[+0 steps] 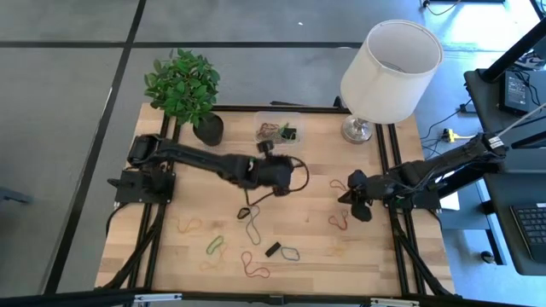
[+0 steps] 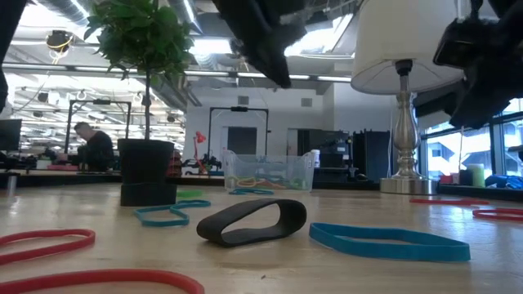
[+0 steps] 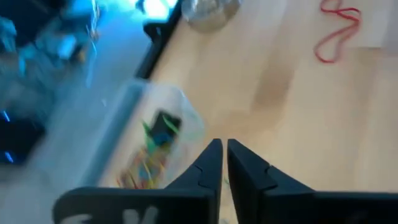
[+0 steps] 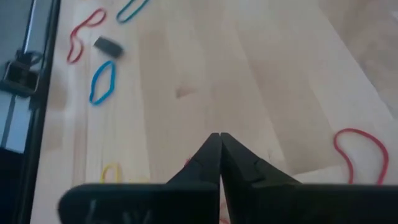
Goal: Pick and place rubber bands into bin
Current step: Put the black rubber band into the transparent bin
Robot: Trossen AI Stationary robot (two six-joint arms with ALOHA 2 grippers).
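Observation:
The clear bin (image 1: pixel 277 130) stands at the table's far edge with several bands inside; it also shows in the low view (image 2: pixel 268 173) and the left wrist view (image 3: pixel 155 134). Loose rubber bands lie on the near half of the table: red (image 1: pixel 253 266), green (image 1: pixel 214 246), blue (image 1: pixel 288 253) and black (image 2: pixel 252 222). My left gripper (image 1: pixel 281 166) (image 3: pixel 224 163) hangs above mid-table, short of the bin, its fingers almost closed. My right gripper (image 1: pixel 345 198) (image 4: pixel 219 152) is shut and raised over the right side, near a red band (image 1: pixel 339 222). My left gripper shows only a thin greenish sliver (image 3: pixel 225 182) in the narrow slit between its two fingers, which I take for a rubber band pinched there. The fingers slant toward the table's right side and are lifted clear of the table. No hanging part of the band shows.
A black plant pot (image 1: pixel 207 128) stands left of the bin, and a lamp's base (image 1: pixel 357 130) stands to its right, under a wide white shade (image 1: pixel 388 64). More bands lie below the right gripper: blue (image 4: pixel 102 81), red (image 4: pixel 360 152). A person sits far behind the table (image 2: pixel 94 147).

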